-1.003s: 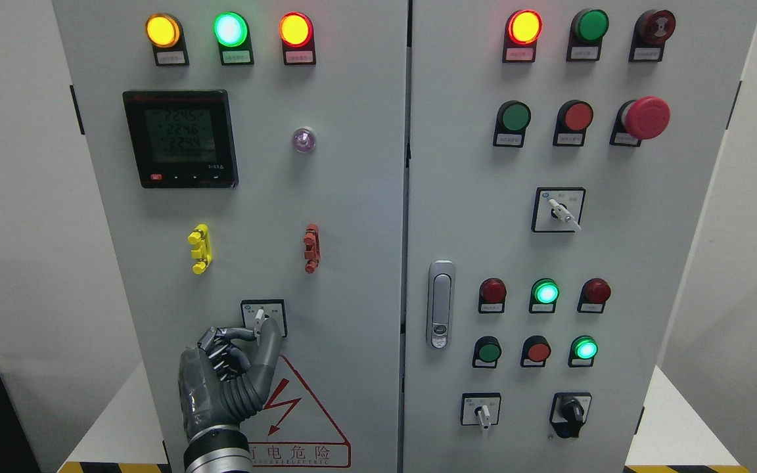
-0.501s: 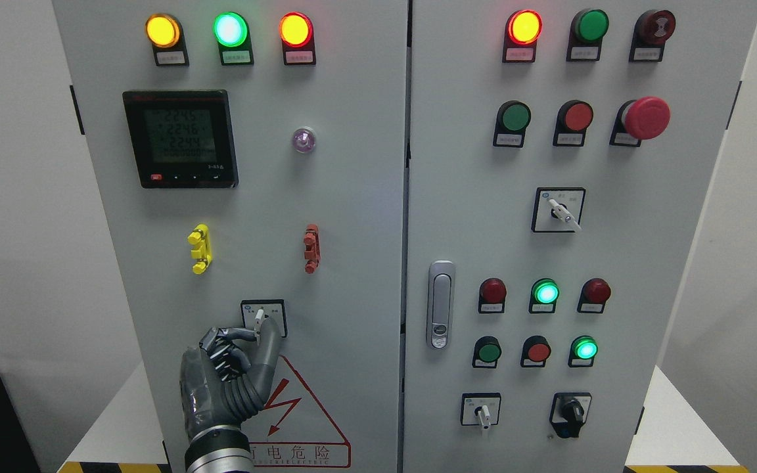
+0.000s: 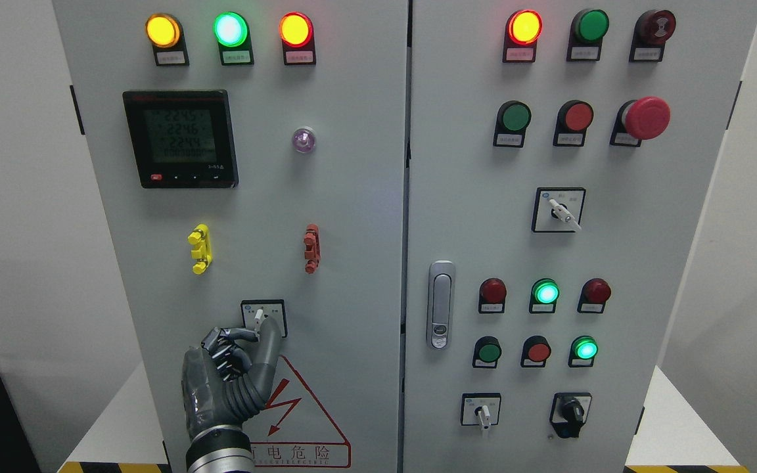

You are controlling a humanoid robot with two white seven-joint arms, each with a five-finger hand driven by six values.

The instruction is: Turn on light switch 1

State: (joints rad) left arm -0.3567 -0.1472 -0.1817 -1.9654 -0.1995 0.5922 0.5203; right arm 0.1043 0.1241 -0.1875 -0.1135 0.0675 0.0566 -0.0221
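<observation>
The selector switch (image 3: pixel 258 316) is a small white lever on a black-framed plate, low on the left cabinet door (image 3: pixel 352 217). My left hand (image 3: pixel 257 332) comes up from the bottom edge and sits right under the switch. Its thumb (image 3: pixel 271 336) and index finger (image 3: pixel 239 334) are curled together around the lever's lower end, which they hide. The lever's top points up, tilted slightly left. The other fingers are curled into the palm.
Just right of the hand is a red lightning warning triangle (image 3: pixel 299 407). Yellow (image 3: pixel 199 248) and red (image 3: pixel 311 247) clips sit above the switch. The right door carries a handle (image 3: pixel 440 303), lamps, push buttons, a red emergency stop (image 3: pixel 644 118) and three more selector switches.
My left hand has shifted very slightly at the switch. The lever's top seems to lean a touch more to the left. The lamps are unchanged.
</observation>
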